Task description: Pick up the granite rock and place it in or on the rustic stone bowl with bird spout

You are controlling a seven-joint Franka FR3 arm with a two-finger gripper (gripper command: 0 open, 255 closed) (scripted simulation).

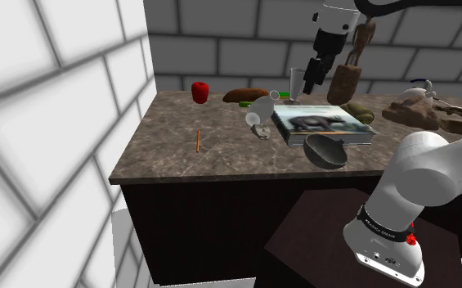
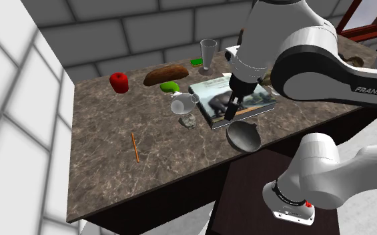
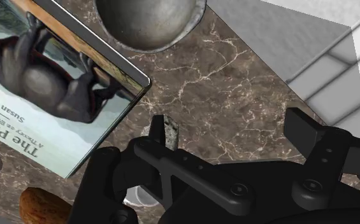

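Note:
The granite rock is a small grey speckled lump on the marble counter, between a white cup and a book. It also lies left of the book as the rock in the second exterior view. The grey stone bowl sits at the counter's front edge, just past the book's near corner. My gripper hangs above the book, open and holding nothing. In the wrist view the rock peeks out beside one of my fingers, and the bowl lies beyond it.
A red apple, a bread loaf and a glass stand along the back. An orange stick lies on the shoulder view's left. A brown figure and brown lumps crowd the right. A tiled wall closes off the left.

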